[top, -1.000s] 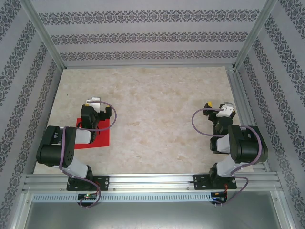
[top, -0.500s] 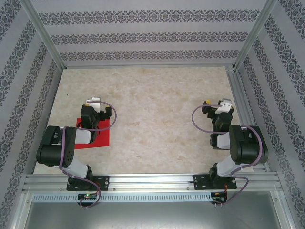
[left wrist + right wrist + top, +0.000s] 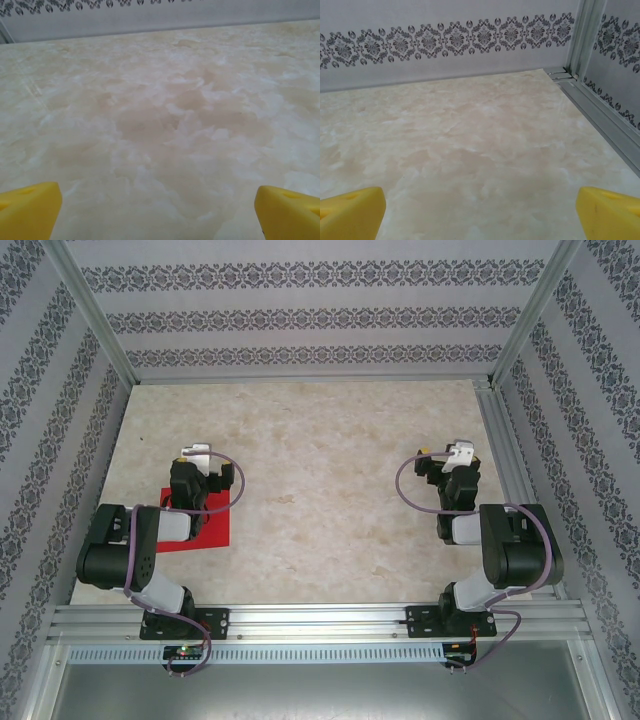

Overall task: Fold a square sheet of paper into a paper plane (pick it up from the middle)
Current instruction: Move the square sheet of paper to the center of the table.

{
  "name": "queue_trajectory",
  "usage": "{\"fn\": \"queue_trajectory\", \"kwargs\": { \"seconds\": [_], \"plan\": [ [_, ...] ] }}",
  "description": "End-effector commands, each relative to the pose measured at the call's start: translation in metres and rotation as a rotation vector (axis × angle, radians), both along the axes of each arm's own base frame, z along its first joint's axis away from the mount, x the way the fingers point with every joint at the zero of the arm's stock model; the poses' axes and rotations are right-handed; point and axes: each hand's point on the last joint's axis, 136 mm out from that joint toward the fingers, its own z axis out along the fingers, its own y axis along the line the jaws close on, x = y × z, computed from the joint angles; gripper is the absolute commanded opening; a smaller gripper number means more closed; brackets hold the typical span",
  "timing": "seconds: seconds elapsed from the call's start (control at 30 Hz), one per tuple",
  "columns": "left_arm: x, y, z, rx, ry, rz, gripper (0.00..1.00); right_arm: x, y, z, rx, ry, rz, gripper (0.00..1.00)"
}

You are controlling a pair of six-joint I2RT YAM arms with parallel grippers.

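Toward the left of the pale marbled bench (image 3: 320,430), near its front edge, lies the thin, bright red square sheet of paper (image 3: 213,528). It is flat and unfolded. The black left arm (image 3: 120,550) stands over most of it, so that in the top view one far corner and a strip along its right side show. It looks plain, with no crease that I can make out.

I judge the sheet very light and limp, quick to slide on the smooth bench and quick to take a crease it should not have. No edge is lifted, so fingers have little to bite on. The hold belongs in the middle, with pads pressed down and drawn together to raise a small ridge.

The left hand (image 3: 195,455) hangs by the sheet's far side. Its yellow pads (image 3: 27,212) stand wide apart, with nothing between them but bare bench.

Well apart to the right, the right hand (image 3: 443,455) is spread just as wide, its yellow pads (image 3: 350,212) empty.
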Motion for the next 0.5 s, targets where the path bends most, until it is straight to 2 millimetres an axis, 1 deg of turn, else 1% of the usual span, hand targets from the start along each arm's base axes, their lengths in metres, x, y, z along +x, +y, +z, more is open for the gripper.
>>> {"fn": "queue_trajectory", "kwargs": {
  "seconds": [0.0,0.07,0.1,0.17,0.2,0.3,0.37,0.4,0.47],
  "plan": [
    [0.01,0.003,0.028,0.014,0.024,0.03,1.0,-0.008,-0.007,0.025,-0.024,-0.068,-0.052,0.98],
    [0.011,0.01,0.038,0.013,0.059,0.075,1.0,-0.009,-0.007,0.034,-0.046,-0.047,-0.074,0.98],
    [0.01,0.012,0.039,0.001,0.07,0.093,1.0,-0.01,-0.007,0.035,-0.058,-0.032,-0.088,0.98],
    [0.008,0.013,0.045,-0.048,0.088,0.123,1.0,-0.009,-0.005,0.056,-0.087,-0.047,-0.124,0.98],
    [0.007,0.013,0.046,-0.075,0.105,0.136,1.0,-0.012,-0.005,0.061,-0.088,-0.043,-0.138,0.98],
    [-0.001,0.011,0.056,-0.167,0.183,0.179,1.0,-0.017,-0.004,0.076,0.025,-0.027,-0.169,0.98],
    [-0.007,0.006,0.061,-0.225,0.245,0.187,1.0,-0.02,0.0,0.08,0.134,0.028,-0.182,0.98],
    [-0.01,0.004,0.062,-0.253,0.271,0.192,1.0,-0.021,0.004,0.079,0.177,0.064,-0.173,0.98],
    [-0.018,-0.007,0.061,-0.322,0.345,0.169,1.0,-0.02,0.021,0.075,0.252,0.14,-0.118,0.98]
  ]
}}
